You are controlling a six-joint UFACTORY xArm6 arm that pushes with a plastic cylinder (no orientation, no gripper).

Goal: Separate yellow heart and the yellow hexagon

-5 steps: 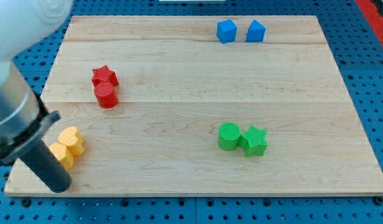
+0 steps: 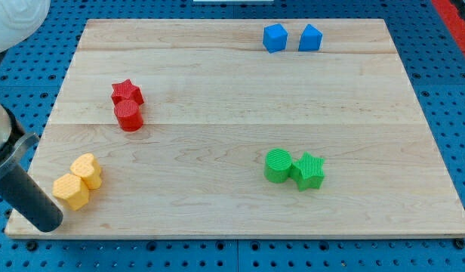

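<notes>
Lower left of frame: yellow heart (image 2: 87, 170) touching yellow hexagon (image 2: 70, 191), unseparated, close to the worktop (image 2: 232, 128) edge. My tip (image 2: 47, 223) just left of and below the hexagon, apart. No fingers here, nothing held. Risk: a glancing push shoving both together, or off the edge.

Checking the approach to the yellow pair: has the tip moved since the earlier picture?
Yes. My tip has slid toward the view's left, away from the yellow hexagon, nearer the board's bottom-left corner.
</notes>
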